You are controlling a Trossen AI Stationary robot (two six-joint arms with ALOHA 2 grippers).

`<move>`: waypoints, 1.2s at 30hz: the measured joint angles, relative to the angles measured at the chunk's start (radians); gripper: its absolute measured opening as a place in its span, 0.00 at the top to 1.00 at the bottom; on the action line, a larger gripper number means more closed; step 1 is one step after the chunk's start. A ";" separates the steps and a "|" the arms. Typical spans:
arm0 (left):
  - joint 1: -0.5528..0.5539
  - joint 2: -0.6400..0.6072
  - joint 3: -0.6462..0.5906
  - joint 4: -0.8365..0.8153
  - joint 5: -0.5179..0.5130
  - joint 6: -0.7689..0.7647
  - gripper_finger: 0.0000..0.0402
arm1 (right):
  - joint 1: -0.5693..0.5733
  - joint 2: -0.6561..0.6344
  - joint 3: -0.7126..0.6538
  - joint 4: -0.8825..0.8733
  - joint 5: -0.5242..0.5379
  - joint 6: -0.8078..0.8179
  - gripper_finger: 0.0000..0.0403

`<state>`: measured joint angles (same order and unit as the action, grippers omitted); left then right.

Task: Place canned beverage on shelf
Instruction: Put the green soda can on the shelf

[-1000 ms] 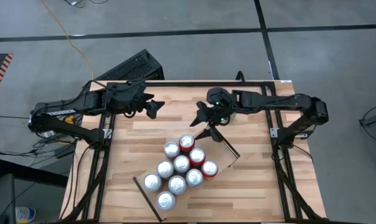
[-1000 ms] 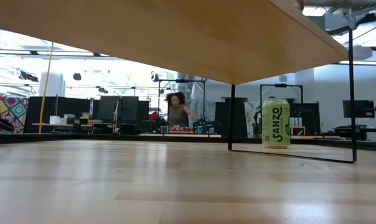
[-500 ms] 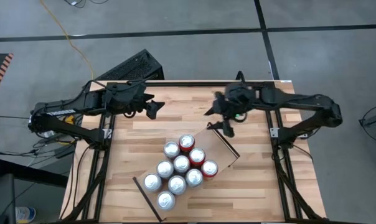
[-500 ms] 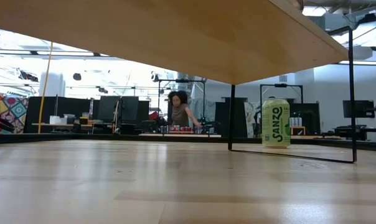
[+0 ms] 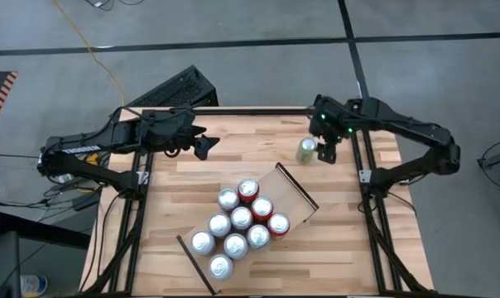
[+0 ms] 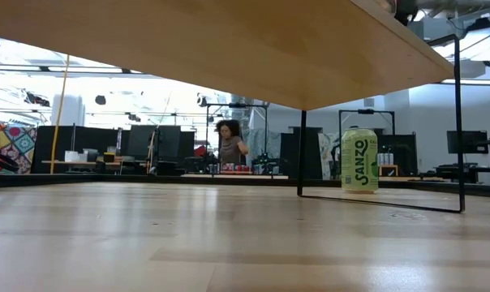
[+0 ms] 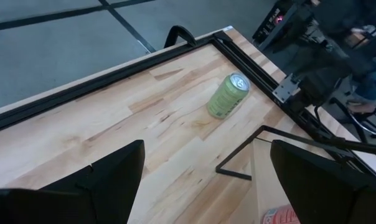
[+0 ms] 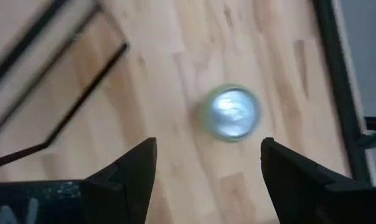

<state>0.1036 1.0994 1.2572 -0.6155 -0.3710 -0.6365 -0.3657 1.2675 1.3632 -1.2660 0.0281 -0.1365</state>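
A pale green can (image 5: 306, 150) stands upright on its base on the striped tabletop near the far right corner; it also shows in the low view (image 6: 359, 161) and the left wrist view (image 7: 226, 96). My right gripper (image 5: 326, 150) hangs open above it and slightly to its right, pointing steeply down, and the can's silver top (image 8: 231, 112) lies ahead of its fingers. The shelf (image 5: 293, 192), a pale board on thin black legs, stands mid-table with several cans (image 5: 241, 218) on it. My left gripper (image 5: 205, 145) waits open at the far left.
Black frame rails (image 5: 258, 110) run along the table's far and side edges. A black box stands on the floor beyond the far left corner. Bare tabletop (image 5: 233, 157) lies between the two grippers. In the low view a person (image 6: 230, 146) stands far off in the room.
My right gripper has swung from over the shelf's far end toward the table's right edge, to above the green can, and has tipped to point steeply down. It has stayed open. The green can has not moved.
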 joint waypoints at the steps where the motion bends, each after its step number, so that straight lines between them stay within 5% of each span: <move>1: 0.000 0.000 0.000 0.000 0.000 0.000 0.17 | -0.021 0.004 0.000 0.010 0.001 -0.021 0.34; 14: 0.000 0.000 0.000 -0.003 0.009 0.047 0.17 | -0.135 0.117 0.000 0.066 -0.057 -0.342 0.34; 36: 0.000 0.000 0.000 -0.009 -0.003 0.102 0.17 | -0.213 0.326 0.000 0.051 -0.117 -0.439 0.32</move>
<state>0.1036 1.0992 1.2572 -0.6247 -0.3738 -0.5345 -0.5790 1.5940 1.3633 -1.2145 -0.0894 -0.5758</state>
